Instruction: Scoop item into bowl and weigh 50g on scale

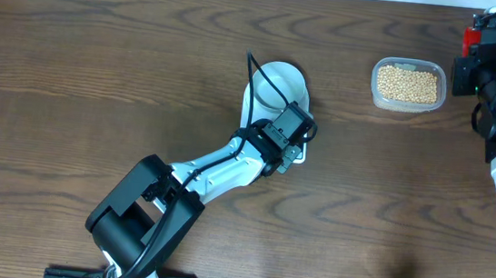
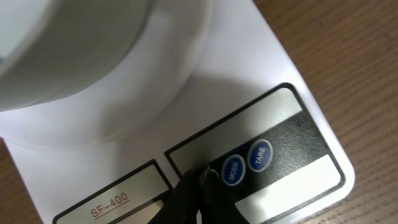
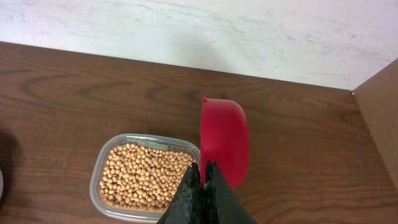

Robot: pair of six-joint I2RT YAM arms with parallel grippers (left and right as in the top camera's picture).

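The white kitchen scale (image 2: 261, 81) sits near the middle of the wooden table (image 1: 99, 70), and the white bowl (image 1: 276, 82) stands on its platform, covering the half of the scale away from the control panel. The left gripper (image 2: 200, 182) is over that panel with its two black fingers pressed together and nothing between them. Their tip lies at the edge of the dark display strip, just beside the blue MODE button (image 2: 231, 170); whether it touches the scale's face cannot be told. The blue TARE button (image 2: 260, 155) is the next one along from MODE, and a label reading SF-400 (image 2: 109, 203) is on the other side of the fingers. The tan-yellow beans (image 3: 143, 177) are all in a clear plastic tub (image 3: 96, 186), which stands well apart from the scale, off to its right in the overhead view and a little nearer the far wall (image 3: 186, 31). Farther from the scale than the tub, the right gripper (image 3: 203, 177) hangs above the table with its fingers clamped on a red scoop (image 3: 224, 140). The scoop is held up on edge well above the level of the tub's rim; its inside is turned out of sight.
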